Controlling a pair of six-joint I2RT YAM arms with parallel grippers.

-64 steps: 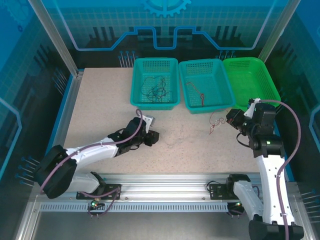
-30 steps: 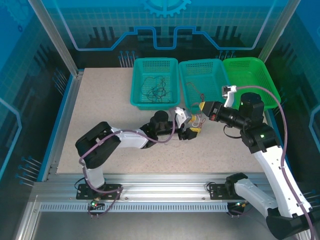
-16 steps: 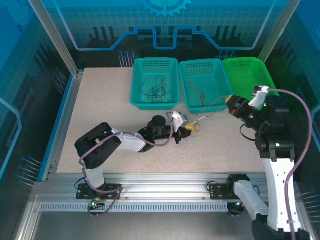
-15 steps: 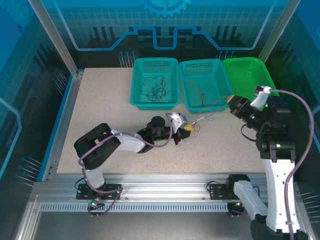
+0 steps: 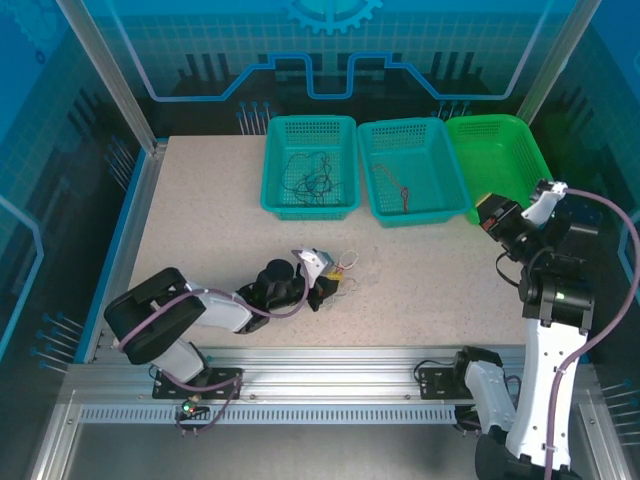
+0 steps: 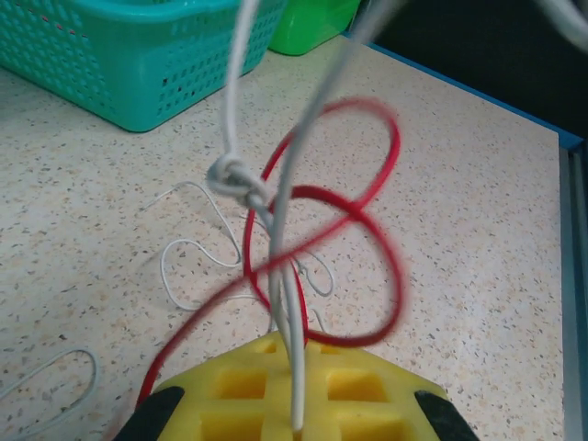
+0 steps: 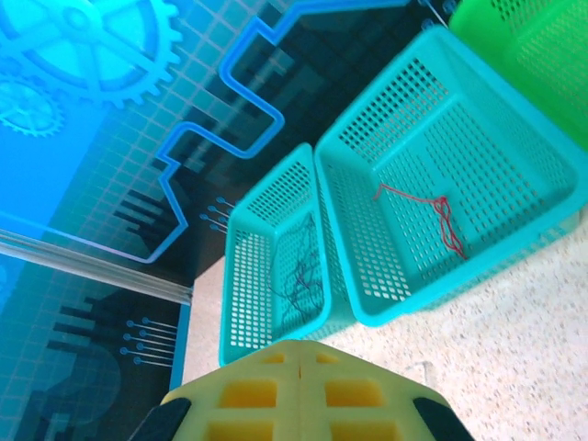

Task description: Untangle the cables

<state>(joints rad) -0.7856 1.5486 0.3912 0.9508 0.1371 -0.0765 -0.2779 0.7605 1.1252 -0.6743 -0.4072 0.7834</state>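
Low over the table, my left gripper [image 5: 335, 277] [image 6: 296, 354] has its yellow pads shut on a white cable [image 6: 292, 303] that rises straight from the seam to a knot [image 6: 237, 179]. A red cable [image 6: 367, 230] loops around it in two rings and trails off at the pads' left. These cables [image 5: 346, 264] show as a small bunch at the gripper's tip. Another white cable [image 6: 184, 266] lies loose on the table. My right gripper [image 5: 490, 215] [image 7: 301, 354] hangs raised beside the green basket, pads pressed together with nothing between them.
Three baskets line the far edge. The left teal basket [image 5: 272, 170] [image 7: 241, 276] holds black cables [image 5: 308, 178] [image 7: 299, 271], and the middle teal one [image 5: 405, 124] [image 7: 367, 276] holds a red cable [image 5: 402, 195] [image 7: 441, 216]. A green basket [image 5: 500, 160] [image 7: 524, 46] stands at the right.
My left gripper closed on the cables and drew back toward the near left with them. The cable stretched between both grippers no longer reaches the right one, which swung away right.
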